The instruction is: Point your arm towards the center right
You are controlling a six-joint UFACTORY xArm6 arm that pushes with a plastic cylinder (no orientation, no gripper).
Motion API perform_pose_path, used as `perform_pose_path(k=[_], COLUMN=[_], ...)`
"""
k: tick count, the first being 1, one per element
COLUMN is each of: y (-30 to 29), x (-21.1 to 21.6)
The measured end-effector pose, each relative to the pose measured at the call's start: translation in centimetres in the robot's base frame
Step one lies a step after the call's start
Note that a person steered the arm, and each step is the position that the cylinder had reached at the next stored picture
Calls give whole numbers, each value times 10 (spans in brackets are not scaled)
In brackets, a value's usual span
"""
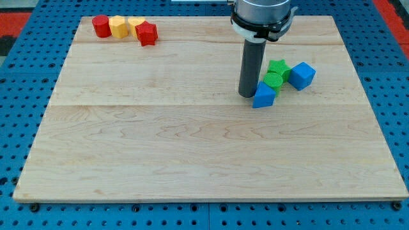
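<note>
One stretch of bare board at the view's right edge, about halfway down, was the goal: the center right, no block at all but a spot on the wooden surface. It lay to the view's right of my tip and slightly lower, so the coming move looked like a sideways slide rather than a push up or down.

Between the two sat a small cluster. A blue wedge-like block stood just beside the tip on its right, seemingly touching. Behind it were a green cylinder and a green star, then a blue cube further right. A straight path would likely shove these along.

No pincer existed here, only the plain rod, so nothing was grasped.
</note>
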State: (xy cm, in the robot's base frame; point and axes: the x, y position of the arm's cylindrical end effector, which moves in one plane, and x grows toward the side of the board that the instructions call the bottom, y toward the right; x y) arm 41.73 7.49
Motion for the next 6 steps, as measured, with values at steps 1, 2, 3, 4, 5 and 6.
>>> perform_pose_path(k=[1, 2, 3, 4, 5, 6], y=[0, -1, -7, -5, 10, 77], x=[0, 1, 6, 50, 58, 43])
